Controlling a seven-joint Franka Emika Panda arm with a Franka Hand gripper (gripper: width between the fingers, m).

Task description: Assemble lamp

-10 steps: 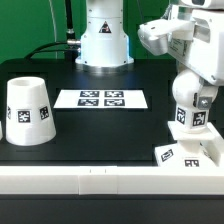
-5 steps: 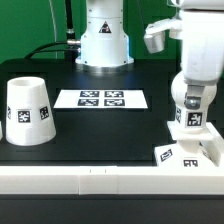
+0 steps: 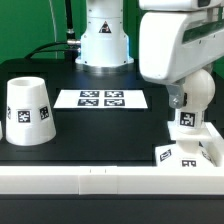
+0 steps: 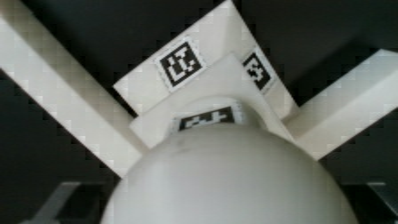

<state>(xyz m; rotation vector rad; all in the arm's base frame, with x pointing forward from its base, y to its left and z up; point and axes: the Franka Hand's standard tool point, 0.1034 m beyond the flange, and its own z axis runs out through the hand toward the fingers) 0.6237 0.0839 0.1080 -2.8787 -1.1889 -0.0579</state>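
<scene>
The white rounded bulb (image 3: pixel 189 104) is upright at the exterior view's right, directly over the flat square base (image 3: pixel 188 152) near the table's front edge; I cannot tell whether they touch. My gripper (image 3: pixel 182 92) is shut on the bulb, and the arm's white body hides most of the gripper. In the wrist view the bulb (image 4: pixel 217 165) fills the middle with the tagged base (image 4: pixel 192 62) beyond it, and the gripper (image 4: pixel 217 208) has dark fingers (image 4: pixel 50 203) on either side. The large tapered shade (image 3: pixel 28 111) stands upright at the exterior view's left, away from the gripper.
The marker board (image 3: pixel 101 98) lies flat in the middle of the black table. The robot's white pedestal (image 3: pixel 104 40) stands behind it. A white rail (image 3: pixel 90 175) runs along the table's front edge.
The arm's white body has turned in place and now covers the upper right of the exterior view. The bulb has stayed over the base, shifting only slightly.
</scene>
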